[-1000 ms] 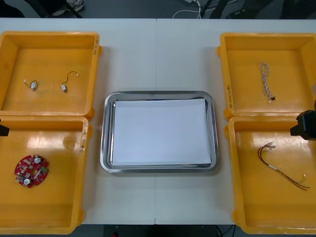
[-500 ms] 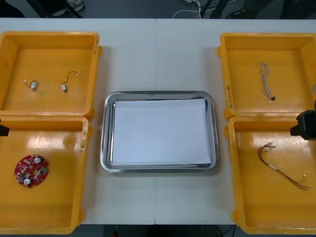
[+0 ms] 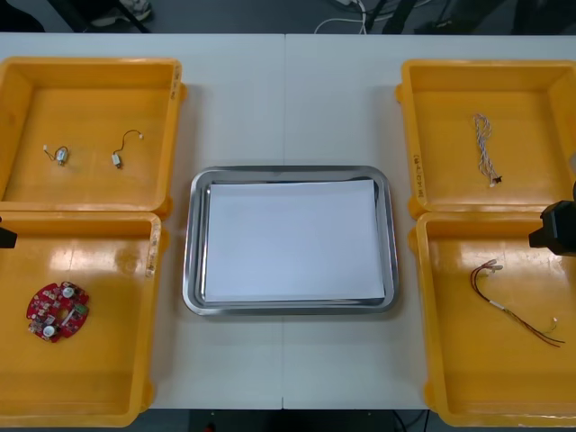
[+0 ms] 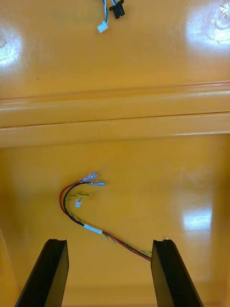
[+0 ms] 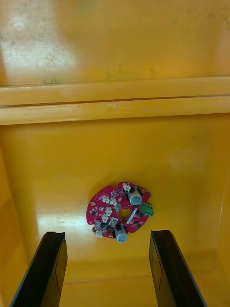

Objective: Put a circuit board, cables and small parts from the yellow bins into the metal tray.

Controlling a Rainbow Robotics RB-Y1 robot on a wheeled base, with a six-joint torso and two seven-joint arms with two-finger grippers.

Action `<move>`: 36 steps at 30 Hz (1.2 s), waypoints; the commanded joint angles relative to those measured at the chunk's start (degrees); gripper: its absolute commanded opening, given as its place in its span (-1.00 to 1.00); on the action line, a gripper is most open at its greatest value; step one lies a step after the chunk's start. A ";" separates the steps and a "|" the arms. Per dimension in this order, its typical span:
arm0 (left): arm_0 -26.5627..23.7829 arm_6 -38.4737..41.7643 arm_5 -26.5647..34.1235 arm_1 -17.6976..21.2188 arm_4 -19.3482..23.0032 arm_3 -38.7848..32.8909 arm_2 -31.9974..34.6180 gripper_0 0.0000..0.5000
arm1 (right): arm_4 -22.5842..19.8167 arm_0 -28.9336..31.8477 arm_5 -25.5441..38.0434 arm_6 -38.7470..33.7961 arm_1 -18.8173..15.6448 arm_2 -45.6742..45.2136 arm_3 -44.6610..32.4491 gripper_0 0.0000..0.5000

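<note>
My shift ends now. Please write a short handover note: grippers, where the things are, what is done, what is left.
Left gripper: open, above the round red circuit board in the near left yellow bin.
Right gripper: open, above the red and yellow cable in the near right yellow bin.
Twisted blue and white cable: far right bin.
Two small metal parts: far left bin.
Metal tray: white inside, nothing in it.
Done: nothing. Left: board, cables, parts.

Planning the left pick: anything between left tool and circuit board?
Nothing visible. The open left tool faces the circuit board, alone in its yellow bin. Toward the metal tray, only the bin's wall intervenes.
</note>
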 commanded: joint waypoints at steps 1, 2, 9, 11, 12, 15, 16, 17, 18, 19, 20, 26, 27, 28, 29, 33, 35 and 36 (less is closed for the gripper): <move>0.99 -5.09 0.34 2.66 0.47 -1.68 0.20 1.00 | -0.38 0.57 -0.42 0.24 0.27 -1.94 -1.74 1.00; 0.99 -5.09 0.34 2.66 0.47 -1.68 0.20 1.00 | -0.38 0.57 -0.42 0.24 0.27 -1.94 -1.74 1.00; 0.99 -5.09 0.34 2.66 0.47 -1.68 0.20 1.00 | -0.38 0.57 -0.42 0.24 0.27 -1.94 -1.74 1.00; 0.99 -5.09 0.34 2.66 0.47 -1.68 0.20 1.00 | -0.38 0.57 -0.42 0.24 0.27 -1.94 -1.74 1.00; 0.99 -5.09 0.34 2.66 0.47 -1.68 0.20 1.00 | -0.38 0.57 -0.42 0.24 0.27 -1.94 -1.74 1.00; 0.99 -5.09 0.34 2.66 0.47 -1.68 0.20 1.00 | -0.38 0.57 -0.42 0.24 0.27 -1.94 -1.74 1.00; 0.99 -5.09 0.34 2.66 0.47 -1.68 0.20 1.00 | -0.38 0.57 -0.42 0.24 0.27 -1.94 -1.74 1.00; 0.99 -5.09 0.34 2.66 0.47 -1.68 0.20 1.00 | -0.38 0.57 -0.42 0.24 0.27 -1.94 -1.74 1.00; 0.99 -5.09 0.34 2.66 0.47 -1.68 0.20 1.00 | -0.38 0.57 -0.42 0.24 0.27 -1.94 -1.74 1.00; 0.99 -5.09 0.34 2.66 0.47 -1.68 0.20 1.00 | -0.38 0.57 -0.42 0.24 0.27 -1.94 -1.74 1.00; 0.99 -5.09 0.34 2.66 0.47 -1.68 0.20 1.00 | -0.38 0.57 -0.42 0.24 0.27 -1.94 -1.74 1.00; 0.99 -5.09 0.34 2.66 0.47 -1.68 0.20 1.00 | -0.38 0.57 -0.42 0.24 0.27 -1.94 -1.74 1.00; 0.99 -5.09 0.34 2.66 0.47 -1.68 0.20 1.00 | -0.38 0.57 -0.42 0.24 0.27 -1.94 -1.74 1.00; 0.99 -5.09 0.34 2.66 0.47 -1.68 0.20 1.00 | -0.38 0.57 -0.42 0.24 0.27 -1.94 -1.74 1.00; 0.99 -5.09 0.34 2.66 0.47 -1.68 0.20 1.00 | -0.38 0.57 -0.42 0.24 0.27 -1.94 -1.74 1.00; 0.99 -5.09 0.34 2.66 0.47 -1.68 0.20 1.00 | -0.38 0.57 -0.42 0.24 0.27 -1.94 -1.74 1.00; 0.99 -5.09 0.34 2.66 0.47 -1.68 0.20 1.00 | -0.38 0.57 -0.42 0.24 0.27 -1.94 -1.74 1.00; 0.99 -5.09 0.34 2.66 0.47 -1.68 0.20 1.00 | -0.38 0.57 -0.42 0.24 0.27 -1.94 -1.74 1.00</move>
